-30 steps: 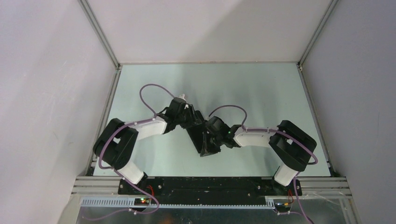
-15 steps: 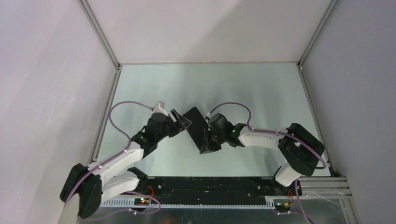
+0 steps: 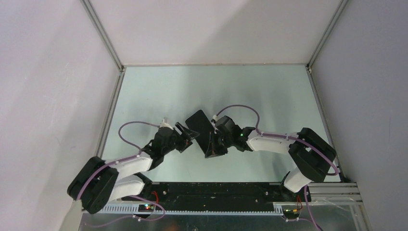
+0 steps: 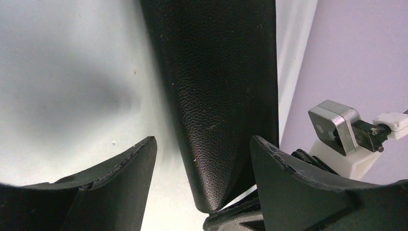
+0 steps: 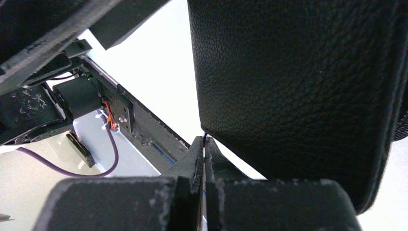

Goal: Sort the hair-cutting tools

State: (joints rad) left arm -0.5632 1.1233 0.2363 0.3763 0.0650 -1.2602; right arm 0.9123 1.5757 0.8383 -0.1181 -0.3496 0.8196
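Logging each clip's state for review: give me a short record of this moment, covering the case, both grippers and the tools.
black case: mid-table, between the two grippers
left gripper: open, the case's narrow end between its fingers, no contact visible
right gripper: shut, pinching something thin at the case's edge
scissors: not in view
comb: not in view

The case (image 4: 216, 96) showed a black, pebbled leather-like grain, the table (image 4: 62, 72) was smooth and matt, and the left gripper (image 4: 203, 142) was scuffed matt plastic.
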